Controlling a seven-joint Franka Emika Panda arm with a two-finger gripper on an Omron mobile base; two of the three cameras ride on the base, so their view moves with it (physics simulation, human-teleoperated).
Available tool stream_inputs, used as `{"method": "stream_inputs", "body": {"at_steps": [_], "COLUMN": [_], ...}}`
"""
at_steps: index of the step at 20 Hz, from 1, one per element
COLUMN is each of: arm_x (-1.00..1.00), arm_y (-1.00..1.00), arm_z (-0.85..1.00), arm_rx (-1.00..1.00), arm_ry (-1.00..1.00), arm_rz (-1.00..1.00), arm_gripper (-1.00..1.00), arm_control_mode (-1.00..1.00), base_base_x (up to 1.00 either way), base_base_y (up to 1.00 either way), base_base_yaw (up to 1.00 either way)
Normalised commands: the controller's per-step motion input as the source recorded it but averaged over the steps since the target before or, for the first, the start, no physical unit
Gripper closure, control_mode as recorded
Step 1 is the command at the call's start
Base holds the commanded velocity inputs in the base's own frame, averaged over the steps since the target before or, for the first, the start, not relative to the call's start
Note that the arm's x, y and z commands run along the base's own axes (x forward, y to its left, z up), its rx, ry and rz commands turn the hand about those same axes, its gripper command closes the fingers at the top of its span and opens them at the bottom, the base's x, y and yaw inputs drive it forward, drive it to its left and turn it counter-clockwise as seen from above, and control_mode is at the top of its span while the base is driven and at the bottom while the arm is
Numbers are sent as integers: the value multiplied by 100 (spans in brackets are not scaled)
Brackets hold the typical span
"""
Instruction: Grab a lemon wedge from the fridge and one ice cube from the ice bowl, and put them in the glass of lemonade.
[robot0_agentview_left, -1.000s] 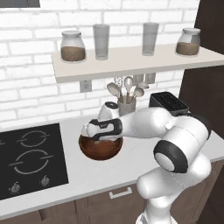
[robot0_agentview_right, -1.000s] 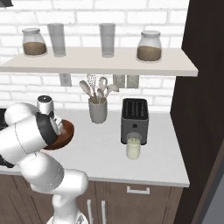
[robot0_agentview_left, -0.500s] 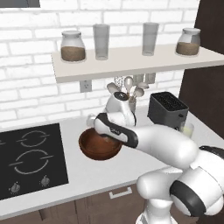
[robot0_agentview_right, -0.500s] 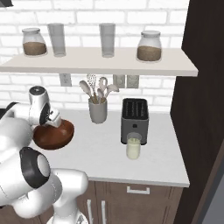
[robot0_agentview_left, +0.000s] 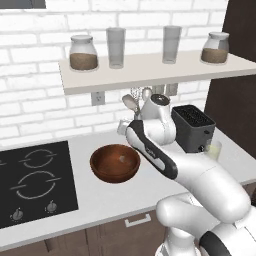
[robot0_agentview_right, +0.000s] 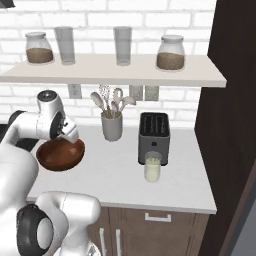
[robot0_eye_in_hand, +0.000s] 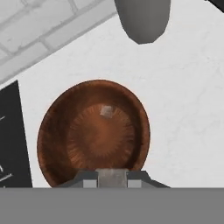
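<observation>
**Arm over the ice bowl on the white counter**

A white counter (robot0_agentview_right: 120, 175) runs along a white brick wall, with a black cooktop (robot0_agentview_left: 32, 180) at its left end and a dark brown cabinet (robot0_agentview_right: 232, 100) at the right. A shelf (robot0_agentview_right: 115, 72) above carries two lidded jars of brown contents and two tall clear glasses.

The ice bowl (robot0_agentview_left: 115, 162), reddish-brown wood, sits on the counter just right of the cooktop. In the hand view a single ice cube (robot0_eye_in_hand: 106, 111), small and pale, lies inside the bowl a little off its centre, toward the far side. The same pale speck shows in the left base view.

The gripper (robot0_eye_in_hand: 112, 176) hangs above the near rim of the bowl, looking down into it. Only the blunt ends of its fingers (robot0_eye_in_hand: 89, 177) peek over the bottom of the hand view, and the arm hides them elsewhere, but a pale ice cube is held between them.

Further right, a grey utensil cup (robot0_agentview_right: 112, 126) stands against the wall, then a black toaster (robot0_agentview_right: 154, 137). The glass of lemonade (robot0_agentview_right: 152, 167) stands just in front of the toaster, well apart from the bowl.
</observation>
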Motion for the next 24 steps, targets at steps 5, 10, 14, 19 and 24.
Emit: {"method": "stream_inputs", "body": {"at_steps": [5,10,14,19,24], "arm_x": [-25,-31,-29,-22,-10], "arm_y": [-88,-96,-99,-97,-91], "arm_z": [21,3,8,9,8], "arm_rx": [0,0,0,0,0], "arm_ry": [2,0,0,0,2], "arm_rz": [-20,-19,-19,-19,-18], "arm_gripper": [100,100,100,100,100], "arm_control_mode": [-100,-100,-100,-100,-100], "base_base_x": [0,0,0,0,0], "base_base_y": [0,0,0,0,0], "base_base_yaw": [0,0,0,0,0]}}
